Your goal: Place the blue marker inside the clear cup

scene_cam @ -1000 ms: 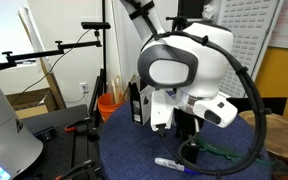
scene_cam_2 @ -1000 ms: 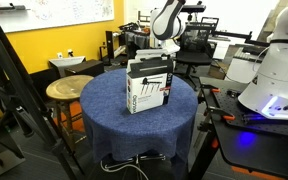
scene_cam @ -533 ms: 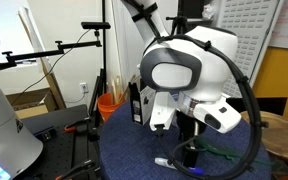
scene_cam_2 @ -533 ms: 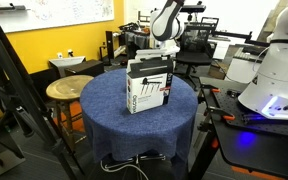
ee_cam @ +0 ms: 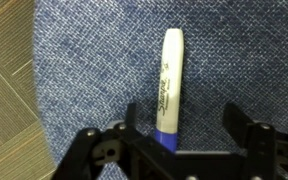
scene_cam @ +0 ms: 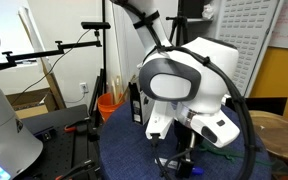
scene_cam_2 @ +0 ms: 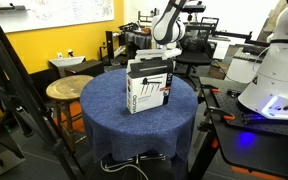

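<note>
Blue marker (ee_cam: 171, 75): lies flat on desk (ee_cam: 89, 60), desk edge near marker, nothing gripping it.
Tool (ee_cam: 180, 120): jaws apart, straddling marker's blue end, one each side, set across barrel. Judged positioned for pinch; no contact seen.
Clear cup: not visible in any view.

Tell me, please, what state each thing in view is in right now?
blue marker: lying flat on the blue cloth, between the jaws, not gripped.
gripper: open, low over the marker, jaws on either side of it.
black-and-white carton: standing upright on the cloth.
orange bucket: upright.
clear cup: not visible in any view, so its state cannot be told.
</note>
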